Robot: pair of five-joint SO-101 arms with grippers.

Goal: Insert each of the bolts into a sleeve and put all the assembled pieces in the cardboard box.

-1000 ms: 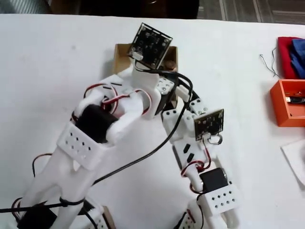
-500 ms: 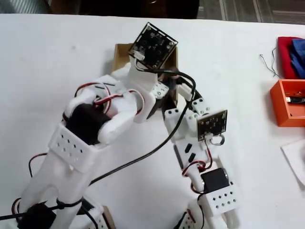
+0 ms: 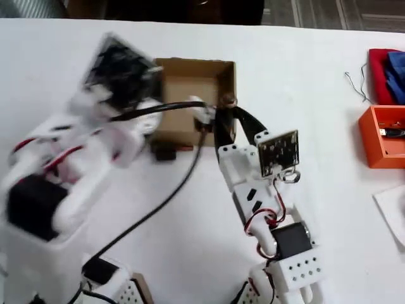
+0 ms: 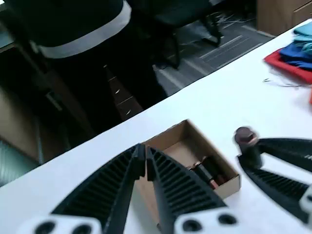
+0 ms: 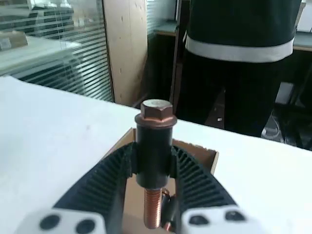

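The open cardboard box [image 3: 190, 82] stands mid-table. Dark assembled pieces [image 4: 210, 174] lie inside it. My right gripper [image 3: 225, 119] is shut on a black sleeve [image 5: 153, 151] with a copper bolt [image 5: 156, 111] through it. It holds the piece upright, head up, at the box's right wall [image 5: 207, 156]; the thread [image 5: 153, 212] sticks out below. The left wrist view shows the same bolt head [image 4: 245, 137] beside the box [image 4: 183, 139]. My left gripper [image 4: 145, 158] is shut with nothing in it, short of the box. The left arm [image 3: 76, 164] is blurred, left of the box.
At the right edge sit an orange box [image 3: 381, 137], a red and blue cloth [image 3: 386, 71] and a thin wire [image 3: 357, 82]. A white sheet [image 3: 392, 212] lies near the right front. A black cable [image 3: 158, 202] trails across the table's middle.
The left arm has swung away from over the box to the left, uncovering it. The right gripper, still holding the sleeved bolt, has edged up to the box's right wall.
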